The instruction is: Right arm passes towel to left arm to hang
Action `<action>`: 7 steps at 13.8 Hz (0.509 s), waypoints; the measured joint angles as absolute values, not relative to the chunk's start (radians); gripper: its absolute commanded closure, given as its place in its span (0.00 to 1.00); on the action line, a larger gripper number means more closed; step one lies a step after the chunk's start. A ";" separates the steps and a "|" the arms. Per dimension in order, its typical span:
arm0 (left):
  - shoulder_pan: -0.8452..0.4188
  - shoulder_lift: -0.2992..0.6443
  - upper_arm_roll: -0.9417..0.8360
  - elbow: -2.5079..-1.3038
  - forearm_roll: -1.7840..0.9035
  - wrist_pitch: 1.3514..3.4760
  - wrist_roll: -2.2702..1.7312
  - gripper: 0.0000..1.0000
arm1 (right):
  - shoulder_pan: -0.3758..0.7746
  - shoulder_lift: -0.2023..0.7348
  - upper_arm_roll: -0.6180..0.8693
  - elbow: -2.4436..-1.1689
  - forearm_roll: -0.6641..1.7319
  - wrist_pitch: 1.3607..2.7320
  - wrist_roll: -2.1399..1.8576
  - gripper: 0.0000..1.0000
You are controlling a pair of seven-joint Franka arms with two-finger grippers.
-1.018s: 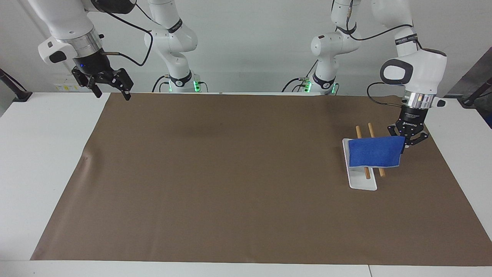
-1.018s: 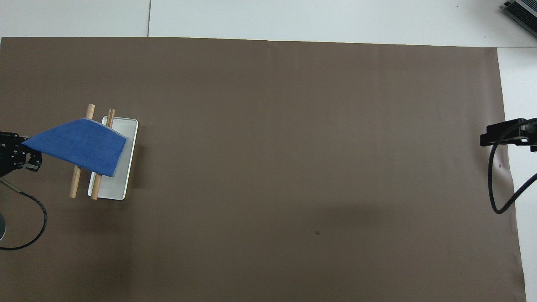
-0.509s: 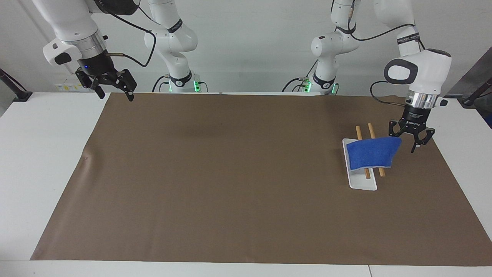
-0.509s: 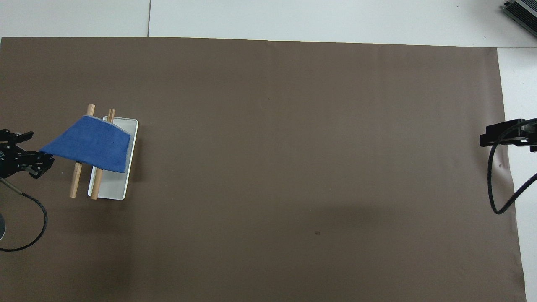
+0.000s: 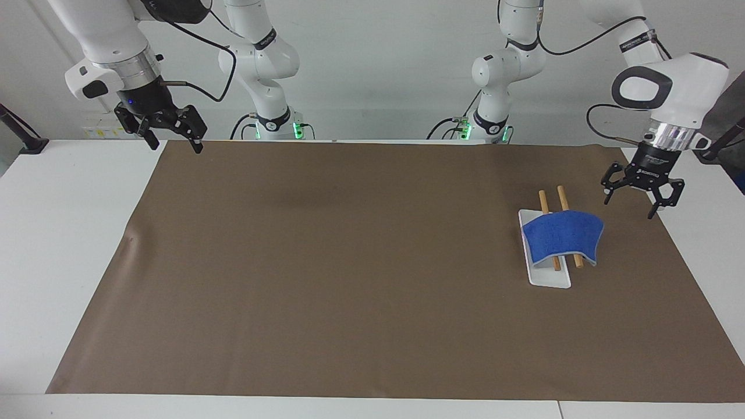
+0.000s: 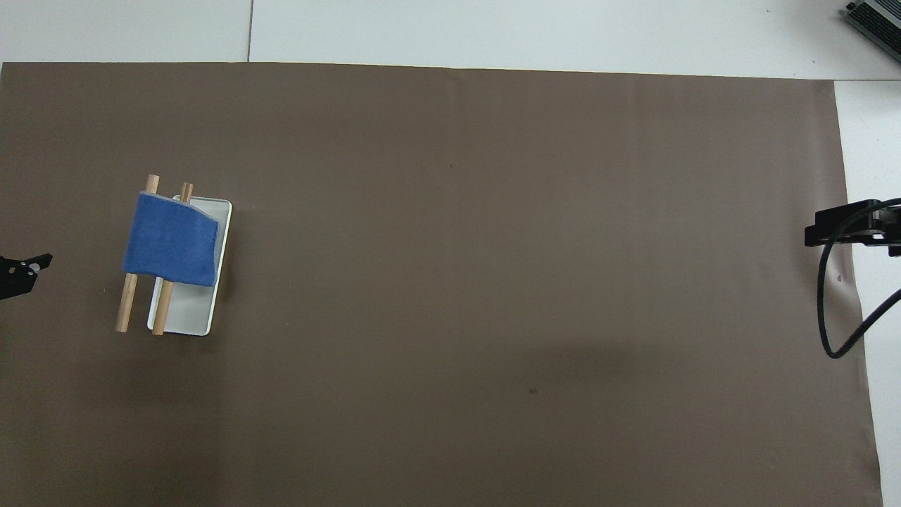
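The blue towel (image 5: 561, 235) hangs draped over two wooden rods (image 5: 543, 201) of a small rack with a white base (image 5: 550, 276), toward the left arm's end of the table. In the overhead view the towel (image 6: 172, 239) covers the rods' (image 6: 127, 306) farther half. My left gripper (image 5: 639, 205) is open and empty, raised over the mat's edge beside the rack and clear of the towel; only its tip (image 6: 21, 271) shows from overhead. My right gripper (image 5: 174, 144) is open and empty, waiting high over the mat's corner at the right arm's end (image 6: 841, 227).
A large brown mat (image 5: 349, 262) covers most of the white table (image 5: 58, 233). A black cable (image 6: 834, 303) hangs from the right wrist. A dark device corner (image 6: 876, 21) lies at the table's farthest edge.
My left gripper opened, let go of the towel's corner and drew back and up toward its own end of the table. The towel dropped to drape over both rods. The right gripper stayed still.
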State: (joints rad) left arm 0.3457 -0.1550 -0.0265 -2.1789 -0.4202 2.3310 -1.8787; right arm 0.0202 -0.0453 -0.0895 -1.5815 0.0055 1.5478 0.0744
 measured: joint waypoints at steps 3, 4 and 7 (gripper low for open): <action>0.382 -0.158 -0.025 -2.079 -0.405 2.186 -1.873 0.00 | 0.021 -0.046 -0.087 -1.583 0.005 1.548 0.099 0.00; 0.381 -0.158 -0.029 -2.054 -0.375 2.161 -1.873 0.00 | 0.021 -0.046 -0.087 -1.583 0.006 1.548 0.101 0.00; 0.318 -0.152 -0.049 -2.020 -0.279 2.146 -1.872 0.00 | 0.021 -0.048 -0.087 -1.585 0.005 1.548 0.101 0.00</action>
State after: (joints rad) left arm 0.3177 -0.1516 -0.0495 -2.0201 -0.2785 2.1456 -1.8724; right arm 0.0211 -0.0478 -0.0867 -1.5852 0.0055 1.5478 0.1011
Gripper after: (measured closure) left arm 0.000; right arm 0.000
